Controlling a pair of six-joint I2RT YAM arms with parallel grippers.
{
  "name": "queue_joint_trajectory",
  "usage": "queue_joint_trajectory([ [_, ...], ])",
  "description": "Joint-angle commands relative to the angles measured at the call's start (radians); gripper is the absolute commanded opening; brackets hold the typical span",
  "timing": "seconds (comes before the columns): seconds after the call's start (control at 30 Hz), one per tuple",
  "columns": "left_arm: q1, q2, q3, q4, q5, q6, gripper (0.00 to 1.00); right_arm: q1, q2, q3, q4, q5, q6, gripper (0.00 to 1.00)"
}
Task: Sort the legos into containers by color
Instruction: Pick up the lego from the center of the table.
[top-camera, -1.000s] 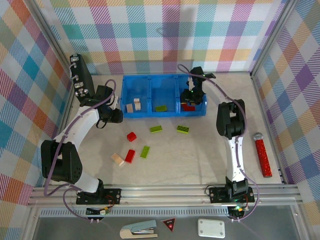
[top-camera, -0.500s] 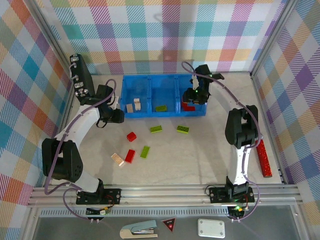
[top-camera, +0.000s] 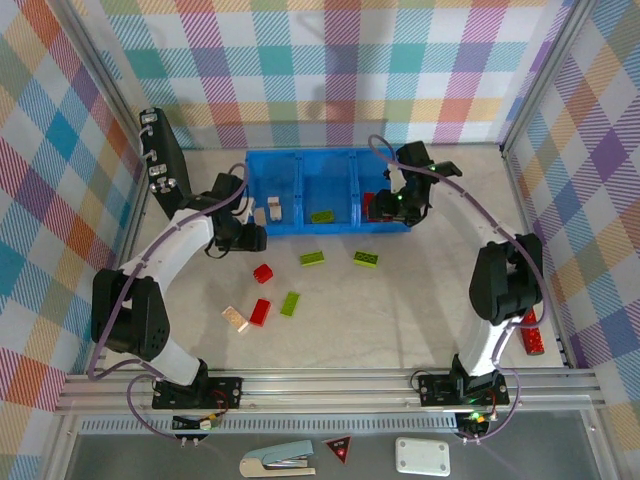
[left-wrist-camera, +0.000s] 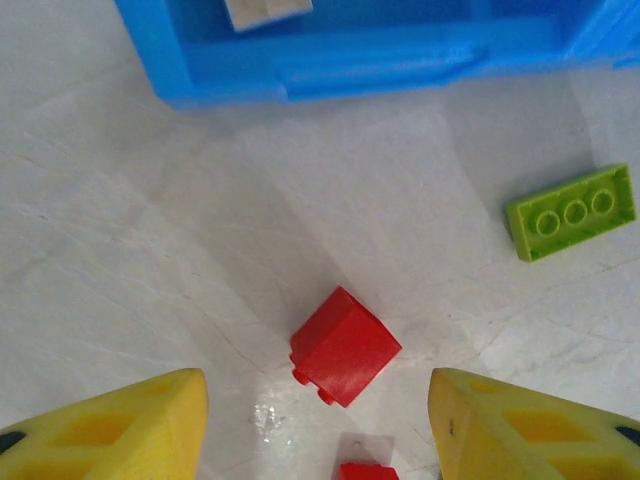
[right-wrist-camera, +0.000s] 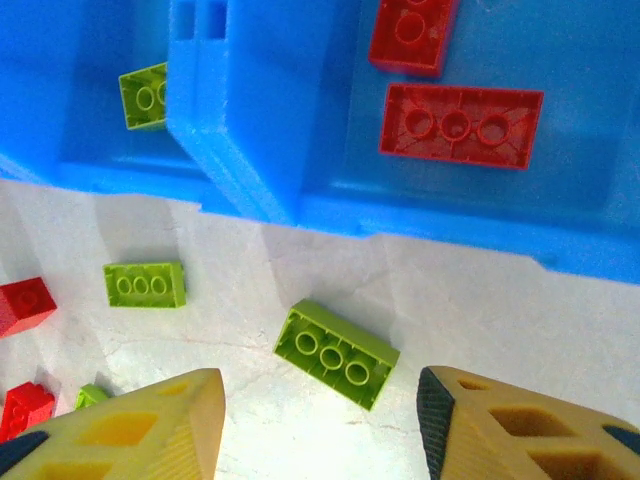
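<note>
The blue tray of containers (top-camera: 300, 227) stands at the back. It holds cream legos (top-camera: 268, 210) on the left, a green one (top-camera: 322, 215) in the middle and red ones (right-wrist-camera: 460, 125) on the right. My left gripper (top-camera: 252, 240) is open, its yellow fingers (left-wrist-camera: 110, 430) flanking a small red brick (left-wrist-camera: 345, 345) on the table, apart from it. My right gripper (top-camera: 385, 207) hangs open at the tray's front right, above an upturned green brick (right-wrist-camera: 337, 354). Loose on the table are red (top-camera: 259, 312), green (top-camera: 290, 303) and cream (top-camera: 235, 319) legos.
Another green brick (top-camera: 312, 258) lies mid-table, in front of the tray. A red glittery stick (top-camera: 530, 342) lies at the right, partly behind the right arm. A black panel (top-camera: 160, 155) leans at the back left. Checked walls close three sides.
My left gripper has moved right, toward the small red brick, and its jaws have opened wider. My right arm has swung to the right, and its gripper has drawn back over the tray's front edge.
</note>
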Motion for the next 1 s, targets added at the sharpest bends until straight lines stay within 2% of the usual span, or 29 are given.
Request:
queue_joint_trajectory([
  [0.0, -0.032, 0.0, -0.04, -0.009, -0.003, -0.041, 0.61, 0.007, -0.062, -0.034, 0.01, -0.016, 0.004, 0.55],
  [0.37, -0.109, 0.137, -0.066, 0.066, 0.047, -0.02, 0.63, 0.008, -0.145, -0.104, -0.009, 0.004, -0.011, 0.55],
  [0.63, -0.14, 0.222, -0.036, 0.066, -0.033, 0.005, 0.64, 0.008, -0.177, -0.146, -0.011, 0.015, -0.012, 0.56],
  [0.97, -0.165, 0.199, -0.057, 0.05, -0.064, 0.003, 0.63, 0.007, -0.186, -0.153, -0.013, 0.018, -0.013, 0.56],
])
